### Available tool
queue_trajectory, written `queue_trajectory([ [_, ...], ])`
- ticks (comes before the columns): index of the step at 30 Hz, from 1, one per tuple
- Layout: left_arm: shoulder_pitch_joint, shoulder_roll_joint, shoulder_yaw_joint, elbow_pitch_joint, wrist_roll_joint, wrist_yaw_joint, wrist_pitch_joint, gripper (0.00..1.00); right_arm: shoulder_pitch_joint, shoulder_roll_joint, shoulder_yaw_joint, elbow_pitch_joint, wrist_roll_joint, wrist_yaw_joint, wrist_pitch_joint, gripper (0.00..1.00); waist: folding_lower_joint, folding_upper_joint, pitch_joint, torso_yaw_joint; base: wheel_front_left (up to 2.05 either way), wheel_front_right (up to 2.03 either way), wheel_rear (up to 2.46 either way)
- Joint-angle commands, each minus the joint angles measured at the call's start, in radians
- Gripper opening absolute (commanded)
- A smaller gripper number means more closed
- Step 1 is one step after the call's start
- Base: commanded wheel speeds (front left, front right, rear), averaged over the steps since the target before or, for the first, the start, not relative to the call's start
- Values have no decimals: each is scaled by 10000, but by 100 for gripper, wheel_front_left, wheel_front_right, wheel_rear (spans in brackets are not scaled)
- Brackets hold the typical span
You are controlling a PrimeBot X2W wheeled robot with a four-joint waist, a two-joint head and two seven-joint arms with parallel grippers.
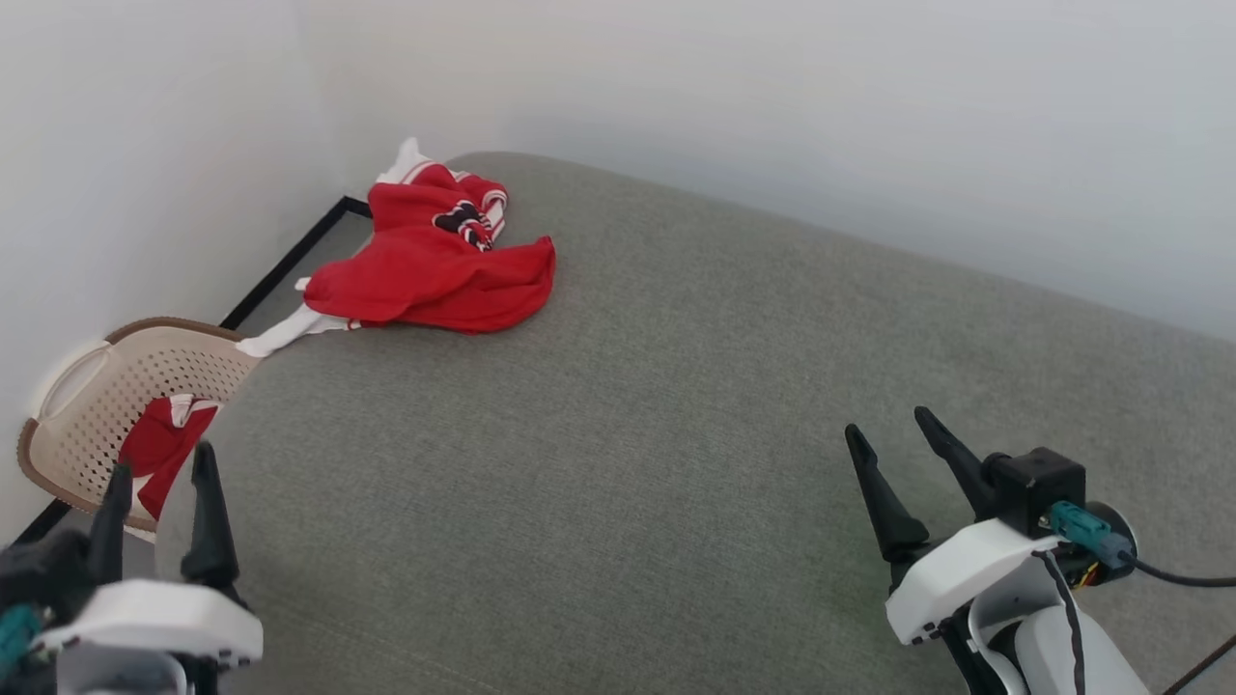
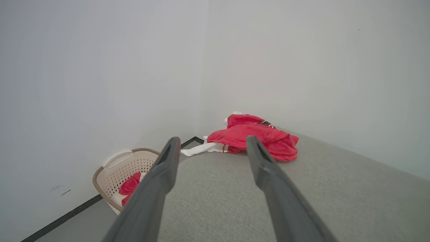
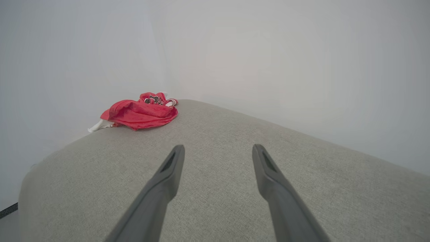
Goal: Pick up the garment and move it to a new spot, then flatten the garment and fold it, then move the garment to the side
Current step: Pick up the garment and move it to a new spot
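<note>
The garment (image 1: 430,261), a red jersey T-shirt with white sleeves and a black-and-white print, lies crumpled at the far left corner of the grey cushioned surface (image 1: 676,405); one white sleeve hangs over the left edge. It also shows in the left wrist view as a red heap (image 2: 255,137) and in the right wrist view at the far left (image 3: 141,112). My left gripper (image 1: 159,463) stands open at the lower left, well short of the garment. My right gripper (image 1: 888,425) is open at the lower right, far from it. Both hold nothing.
A beige perforated laundry basket (image 1: 106,386) stands on the floor left of the surface, with another red cloth (image 1: 164,449) in it. White walls close in behind and to the left. The surface's left edge drops to the floor.
</note>
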Motion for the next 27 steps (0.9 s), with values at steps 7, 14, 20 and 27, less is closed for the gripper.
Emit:
queue_trajectory([
  [7, -1594, 190, 138, 878, -230, -476, -167, 100, -456, 6, -165, -282, -280, 1, 153, 100, 0, 0, 872, -604, 0, 0, 0],
  [14, -3416, 561, 238, 2238, -426, -1078, -185, 100, -1071, -97, -342, -702, -576, 1, 359, 100, 0, 0, 2071, -1303, 0, 0, 0],
  [20, -5133, 859, 260, 3963, -576, -1715, -211, 100, -1575, -131, -495, -1045, -876, 1, 480, 100, 0, 0, 3180, -1898, 0, 0, 0],
  [27, -7341, 1274, -1, 6313, -637, -2367, -48, 100, -1979, -194, -675, -1491, -1154, 1, 617, 100, 0, 0, 4393, -2412, 0, 0, 0],
])
